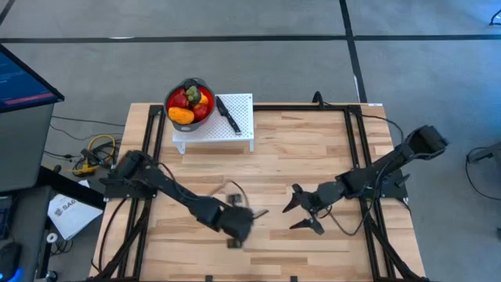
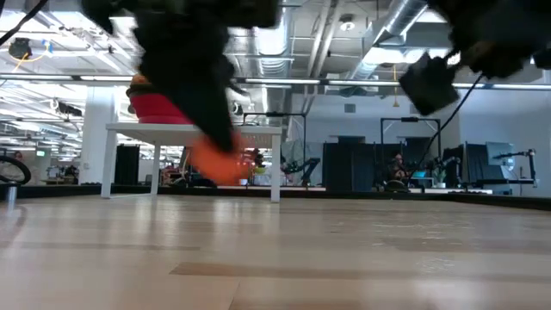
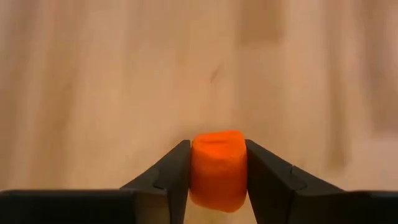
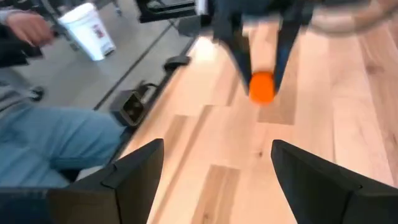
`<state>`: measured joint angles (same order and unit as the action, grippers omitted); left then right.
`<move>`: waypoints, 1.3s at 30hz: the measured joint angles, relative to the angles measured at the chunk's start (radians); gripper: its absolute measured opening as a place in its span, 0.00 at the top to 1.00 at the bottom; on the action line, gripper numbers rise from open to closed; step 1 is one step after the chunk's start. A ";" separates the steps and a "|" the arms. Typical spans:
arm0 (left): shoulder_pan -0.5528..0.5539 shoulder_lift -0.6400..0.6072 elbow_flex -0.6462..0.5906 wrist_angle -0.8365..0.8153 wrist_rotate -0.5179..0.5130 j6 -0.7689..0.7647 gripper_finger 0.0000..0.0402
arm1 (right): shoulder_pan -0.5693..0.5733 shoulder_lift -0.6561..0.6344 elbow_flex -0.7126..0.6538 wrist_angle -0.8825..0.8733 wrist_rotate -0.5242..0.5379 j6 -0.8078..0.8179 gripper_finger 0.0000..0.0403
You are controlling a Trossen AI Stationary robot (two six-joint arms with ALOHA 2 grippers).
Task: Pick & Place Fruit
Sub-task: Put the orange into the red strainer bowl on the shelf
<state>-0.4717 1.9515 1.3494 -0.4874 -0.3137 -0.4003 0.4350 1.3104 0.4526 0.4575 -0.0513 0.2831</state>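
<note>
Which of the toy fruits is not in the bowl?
The orange fruit, clamped in the left gripper above the table; the others sit in the red bowl.

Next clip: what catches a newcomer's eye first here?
The left gripper near the table's front middle, clamped on a small orange fruit just above the wood. Next, the red bowl heaped with fruit on a white stand at the table's far edge. The right gripper waits open, facing the left one.

In the high view the left gripper [image 1: 235, 222] is blurred, and the orange fruit [image 3: 217, 169] it clamps is hidden there. In the right wrist view a person [image 4: 43, 140] is cut off by the edge.
</note>
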 joint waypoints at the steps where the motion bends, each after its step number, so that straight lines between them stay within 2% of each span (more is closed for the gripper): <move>1: 0.000 -0.031 0.000 -0.089 -0.017 -0.035 0.68 | 0.004 0.027 0.001 0.014 0.016 0.004 0.28; 3: 0.002 -0.107 0.000 -0.205 -0.053 -0.095 0.69 | 0.012 0.082 -0.003 0.051 0.036 0.006 0.28; 6: 0.005 -0.252 0.000 -0.327 -0.169 -0.130 0.69 | 0.021 0.175 0.000 0.174 0.049 0.014 0.28; 10: 0.031 -0.454 0.001 -0.340 -0.444 -0.105 0.69 | 0.023 0.299 0.000 0.350 0.050 0.017 0.28; 13: 0.097 -0.558 0.004 -0.252 -0.650 0.028 0.69 | 0.022 0.372 0.000 0.473 0.052 0.034 0.28; 16: 0.193 -0.613 0.003 -0.175 -0.743 0.229 0.69 | 0.020 0.422 0.000 0.549 0.051 0.063 0.28; 19: 0.308 -0.640 0.003 -0.154 -0.754 0.332 0.68 | 0.020 0.449 0.002 0.582 0.051 0.084 0.28; 24: 0.472 -0.640 0.002 -0.159 -0.755 0.344 0.68 | 0.024 0.462 0.001 0.579 0.050 0.109 0.28; 31: 0.576 -0.640 0.002 -0.183 -0.755 0.343 0.67 | 0.024 0.462 0.001 0.577 0.049 0.118 0.28; 36: 0.679 -0.640 0.002 -0.276 -0.751 0.240 0.67 | 0.024 0.462 0.001 0.577 0.049 0.119 0.28; 39: 0.778 -0.640 0.002 -0.291 -0.683 0.170 0.67 | 0.024 0.462 0.001 0.577 0.049 0.127 0.28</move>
<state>0.3059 1.3113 1.3518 -0.7779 -0.9967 -0.2304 0.4587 1.7721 0.4538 1.0340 -0.0021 0.4097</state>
